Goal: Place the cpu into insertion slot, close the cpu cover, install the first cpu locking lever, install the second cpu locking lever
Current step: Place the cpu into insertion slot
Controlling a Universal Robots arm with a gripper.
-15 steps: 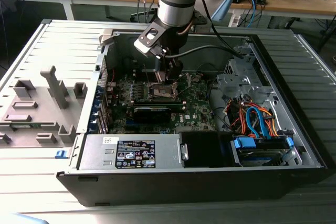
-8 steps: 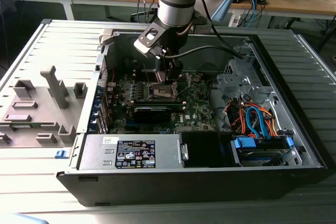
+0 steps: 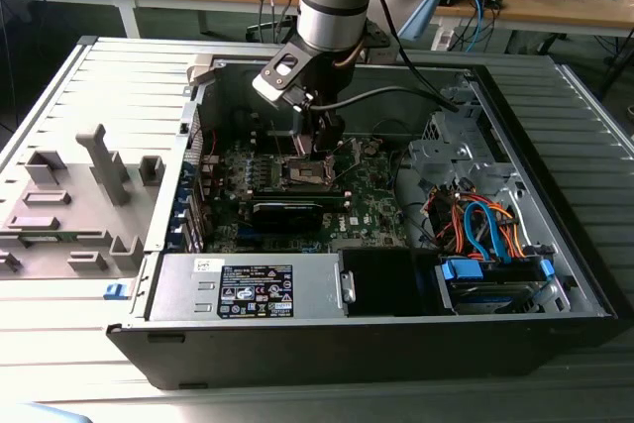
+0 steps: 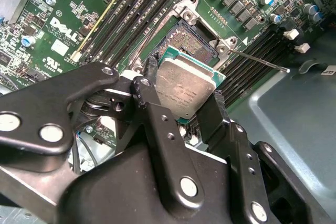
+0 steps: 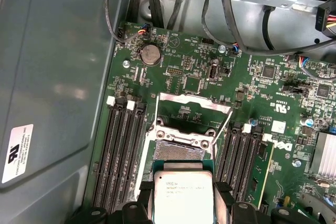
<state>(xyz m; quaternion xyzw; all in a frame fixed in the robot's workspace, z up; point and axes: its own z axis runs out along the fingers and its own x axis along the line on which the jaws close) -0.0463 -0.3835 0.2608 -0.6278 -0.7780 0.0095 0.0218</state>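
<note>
My gripper point(image 4: 184, 106) is shut on the cpu point(image 4: 185, 83), a flat square chip with a silvery top, pinched at two opposite edges by black fingers point(image 4: 152, 103). The cpu hangs just above and slightly to one side of the insertion slot point(image 4: 193, 38), whose dark contact field is bare. In the first wrist view the cpu point(image 5: 182, 190) sits before the insertion slot point(image 5: 178, 151). The cpu cover point(image 5: 191, 99) stands swung open behind it. Two thin locking levers point(image 5: 156, 116) point(image 5: 221, 129) stick up unlatched at either side. In the exterior view my gripper point(image 3: 322, 141) hovers over the insertion slot point(image 3: 302, 171).
The board lies inside an open computer case point(image 3: 555, 96). Memory slots point(image 5: 123, 150) flank the socket on both sides. A power supply point(image 3: 248, 289) and a drive bay with coloured cables point(image 3: 485, 235) fill the front of the case. Grey fixtures point(image 3: 79, 195) stand outside it, at the exterior view's left.
</note>
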